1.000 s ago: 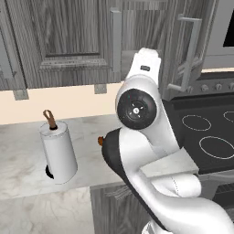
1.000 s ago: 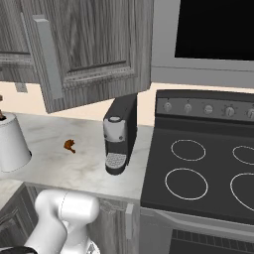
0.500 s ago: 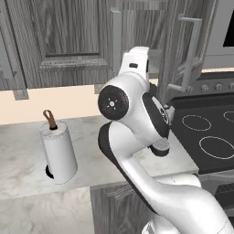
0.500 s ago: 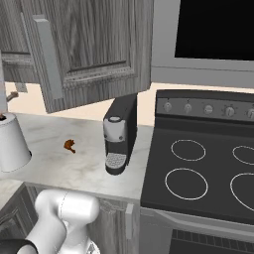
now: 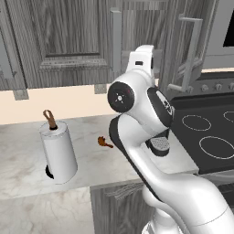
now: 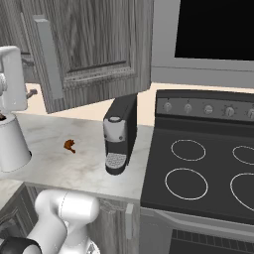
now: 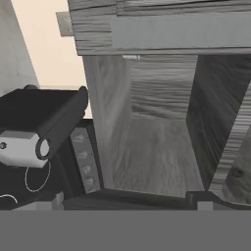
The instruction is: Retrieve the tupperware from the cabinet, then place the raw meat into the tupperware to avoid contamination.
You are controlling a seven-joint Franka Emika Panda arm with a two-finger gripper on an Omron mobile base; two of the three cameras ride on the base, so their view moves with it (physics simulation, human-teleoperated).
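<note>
The arm (image 5: pixel 151 114) is being seen raised in front of the cabinet (image 5: pixel 68 41), hand pointed up toward its open door; the hand is also being caught at the left edge of the right base view. The gripper (image 7: pixel 125 198) is being shown as two dark tips at the bottom of the hand view, set wide apart with nothing between them. The inside of the cabinet is being looked into from below: a grey wood-grain inner shelf (image 7: pixel 162 29) overhead, side walls, and no tupperware can be made out. The raw meat (image 5: pixel 104 142) is lying on the marble counter (image 5: pixel 27 164), between the paper-towel roll (image 5: pixel 58 153) and the coffee machine (image 6: pixel 120 133), apart from both. The stove (image 6: pixel 198 168) is sitting just beside the coffee machine, under the microwave (image 6: pixel 213 34).
</note>
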